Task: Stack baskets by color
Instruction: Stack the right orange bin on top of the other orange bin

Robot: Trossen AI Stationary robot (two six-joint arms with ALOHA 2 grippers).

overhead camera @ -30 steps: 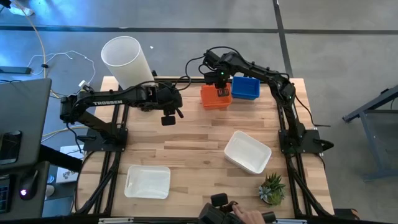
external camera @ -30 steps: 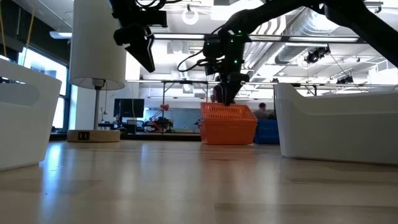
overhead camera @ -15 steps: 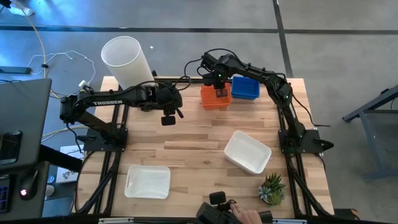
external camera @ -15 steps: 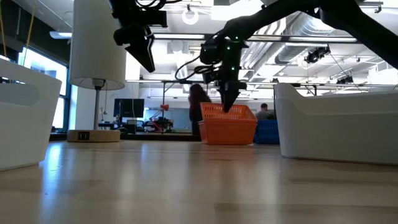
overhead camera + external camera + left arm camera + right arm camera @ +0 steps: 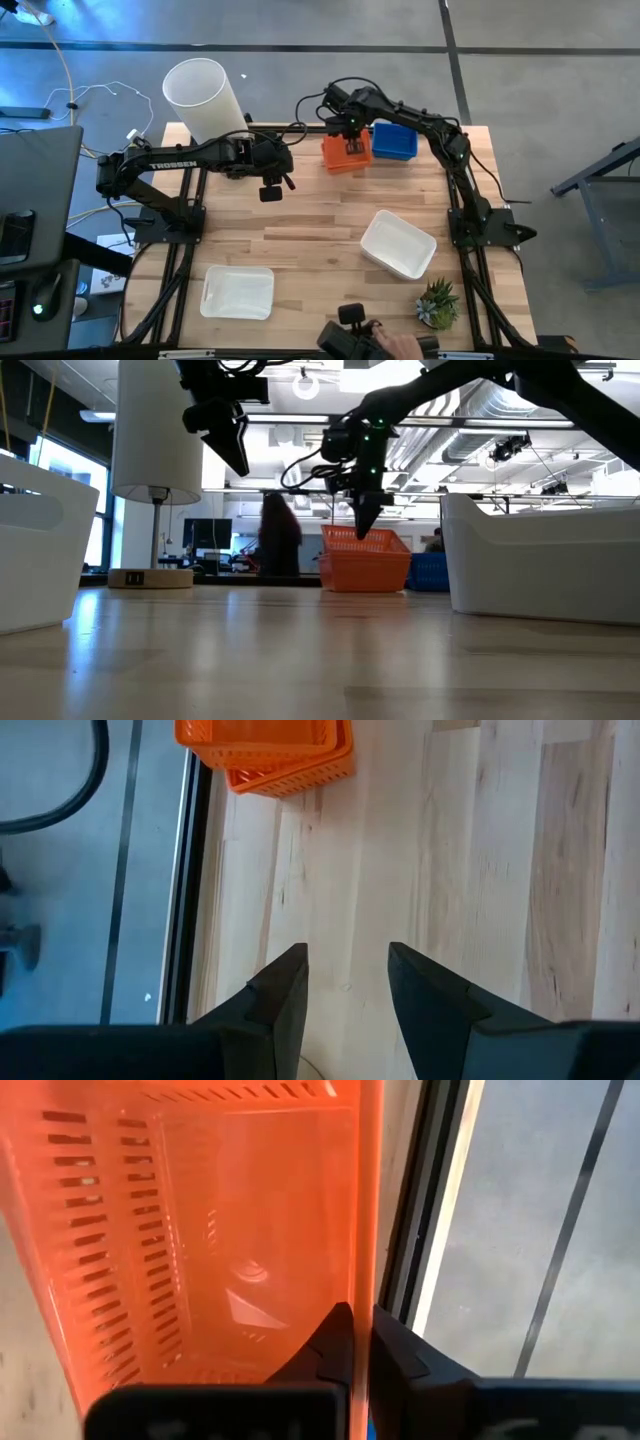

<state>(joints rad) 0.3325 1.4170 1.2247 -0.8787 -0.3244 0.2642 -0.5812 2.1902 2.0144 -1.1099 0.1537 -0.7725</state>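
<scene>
Right tool is pinching one wall of the orange basket: I'm seeing a finger on each side of the thin rim, closed tight on it.

The basket is sitting at the far edge of the desk, touching the blue basket on its right-arm side; in the left wrist view the orange looks like more than one shell nested.

I'm judging it light, thin plastic: the slotted wall will be flexing under a pinch, and a one-wall grip will let it tip or swing. The rim is the sensible hold, nearer the middle of a long side.

Left tool is hanging part-open and empty over bare desk, near the orange basket on its lamp side.

Two white baskets are lying well apart from it, nearer the front.
</scene>
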